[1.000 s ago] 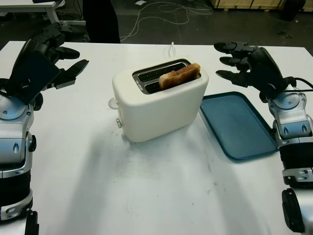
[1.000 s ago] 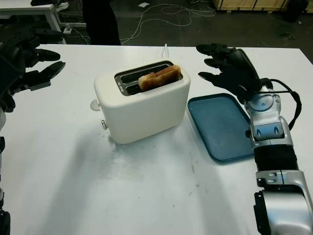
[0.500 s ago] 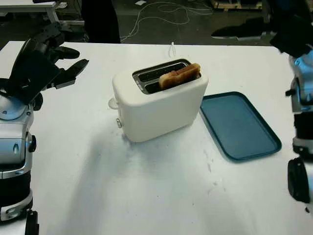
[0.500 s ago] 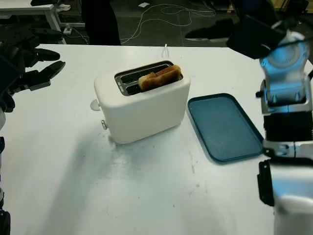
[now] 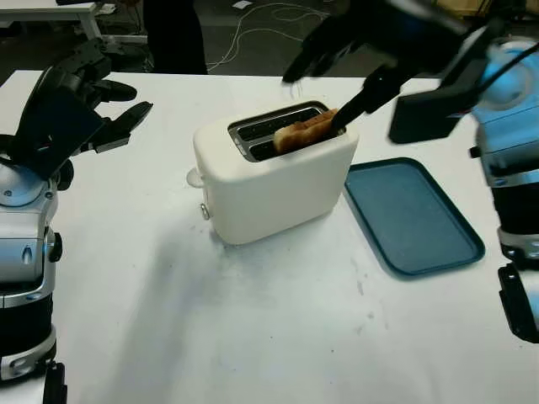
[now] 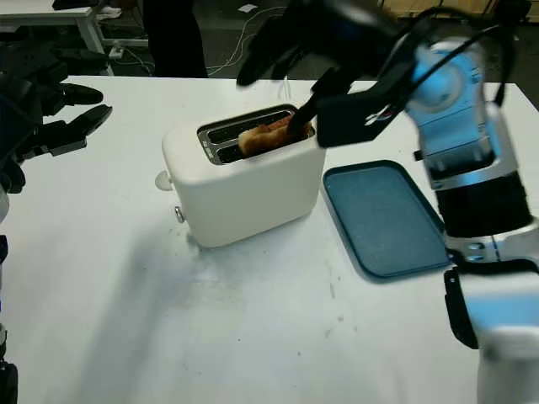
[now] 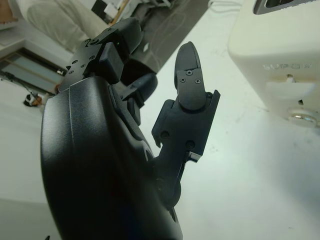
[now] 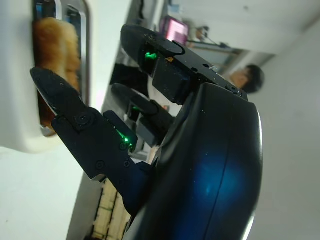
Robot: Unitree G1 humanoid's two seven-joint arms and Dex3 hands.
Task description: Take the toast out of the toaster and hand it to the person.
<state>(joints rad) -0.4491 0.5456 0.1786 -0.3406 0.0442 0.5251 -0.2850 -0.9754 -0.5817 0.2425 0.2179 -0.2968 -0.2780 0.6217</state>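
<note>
Toast [image 5: 309, 130] sticks up out of the front slot of the white toaster [image 5: 274, 181], toward the slot's right end, so there is a bit to grab. The right hand [image 5: 379, 46] is above that end. One of its black fingers [image 5: 354, 103] reaches down beside the toast, just at the slot, and the other fingers are higher and apart from it. They are not closed on the toast yet. In the right wrist view the low finger [image 8: 65, 102] is right by the brown toast [image 8: 56, 47] at the toaster's rim. I think the hand is set this way so the toast can go between the fingers, ready for a pinch and a pull straight up.

The toaster stands near the middle of the white surface [image 5: 253, 328], a little toward the far edge. A blue tray [image 5: 410, 215] lies flat just to its right, near the right edge, with nothing in it.

The left hand [image 5: 80, 105] is up over the far left corner of the surface, well away from the toaster. It is open and holds nothing. I think it waits there so it is not in the way.
</note>
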